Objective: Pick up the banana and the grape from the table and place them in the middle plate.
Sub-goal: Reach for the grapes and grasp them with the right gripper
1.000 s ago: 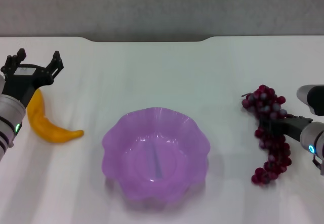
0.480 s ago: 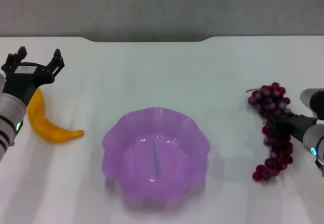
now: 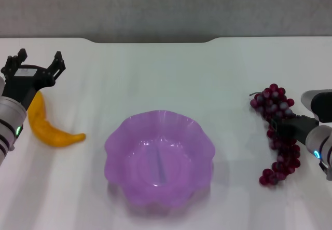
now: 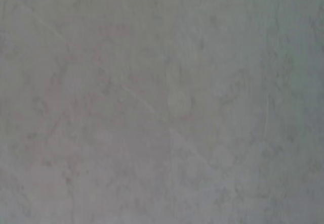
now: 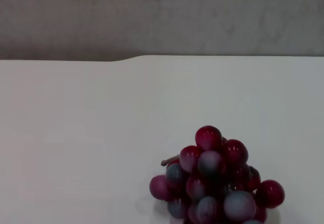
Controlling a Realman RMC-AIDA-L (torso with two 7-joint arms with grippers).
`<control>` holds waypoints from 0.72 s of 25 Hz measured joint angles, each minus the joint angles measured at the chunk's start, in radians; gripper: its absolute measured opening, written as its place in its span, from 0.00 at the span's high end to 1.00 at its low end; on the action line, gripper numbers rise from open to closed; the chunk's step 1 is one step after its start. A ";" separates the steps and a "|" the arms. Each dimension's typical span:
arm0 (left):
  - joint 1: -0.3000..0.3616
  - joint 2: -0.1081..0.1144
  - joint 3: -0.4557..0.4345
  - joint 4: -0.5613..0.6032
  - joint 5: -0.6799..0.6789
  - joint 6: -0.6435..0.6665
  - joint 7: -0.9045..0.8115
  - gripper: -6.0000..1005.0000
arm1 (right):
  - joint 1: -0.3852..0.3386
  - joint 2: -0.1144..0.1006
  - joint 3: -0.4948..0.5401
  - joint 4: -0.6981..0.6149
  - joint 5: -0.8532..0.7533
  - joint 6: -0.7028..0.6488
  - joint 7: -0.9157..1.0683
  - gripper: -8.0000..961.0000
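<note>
The yellow-orange banana (image 3: 45,128) lies on the white table (image 3: 155,74) at the far left. My left gripper (image 3: 37,64) hovers open over the banana's far end, nothing between its fingers. The purple scalloped middle plate (image 3: 118,136) stands in the centre, with nothing in it. At the right, the dark-red grape bunch (image 3: 272,101) runs lengthwise on the table, and my right gripper (image 3: 284,127) is shut across its middle. The right wrist view shows the bunch's far end (image 5: 212,181). The left wrist view shows only a blank grey surface.
The table's far edge (image 3: 155,40) meets a grey wall behind. Bare tabletop lies between the plate and each fruit.
The grape bunch shifted right with my right gripper, then back a little left. The left gripper and banana stayed put.
</note>
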 joint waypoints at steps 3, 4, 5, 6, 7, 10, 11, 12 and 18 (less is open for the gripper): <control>-0.001 0.000 0.000 -0.001 -0.002 -0.001 0.000 0.11 | 0.001 0.000 -0.011 -0.006 0.000 0.000 0.000 0.55; -0.001 0.000 0.000 -0.001 -0.003 -0.001 0.000 0.11 | 0.002 0.000 -0.018 -0.009 0.000 -0.002 0.000 0.55; -0.001 0.001 0.000 -0.001 -0.003 -0.001 0.000 0.11 | 0.002 0.000 -0.027 -0.011 0.000 -0.005 0.000 0.55; -0.001 0.001 0.000 -0.002 -0.003 -0.001 0.000 0.11 | 0.002 0.001 -0.031 -0.012 0.000 -0.008 0.000 0.55; -0.001 0.001 0.000 -0.002 -0.003 -0.001 0.000 0.11 | 0.002 0.001 -0.036 -0.012 0.000 -0.012 0.001 0.55; -0.001 0.001 0.000 -0.002 -0.001 -0.001 0.000 0.11 | 0.002 0.001 -0.046 -0.013 0.000 -0.020 0.001 0.56; -0.001 0.001 0.000 -0.002 -0.001 -0.001 0.000 0.11 | 0.002 0.001 -0.050 -0.013 0.000 -0.022 0.002 0.56; -0.001 0.001 0.000 -0.002 -0.001 -0.001 0.000 0.11 | 0.003 0.001 -0.054 -0.015 0.002 -0.023 0.002 0.56; -0.001 0.001 0.000 -0.003 -0.004 -0.002 0.000 0.11 | 0.003 0.001 -0.062 -0.024 0.006 -0.024 0.004 0.56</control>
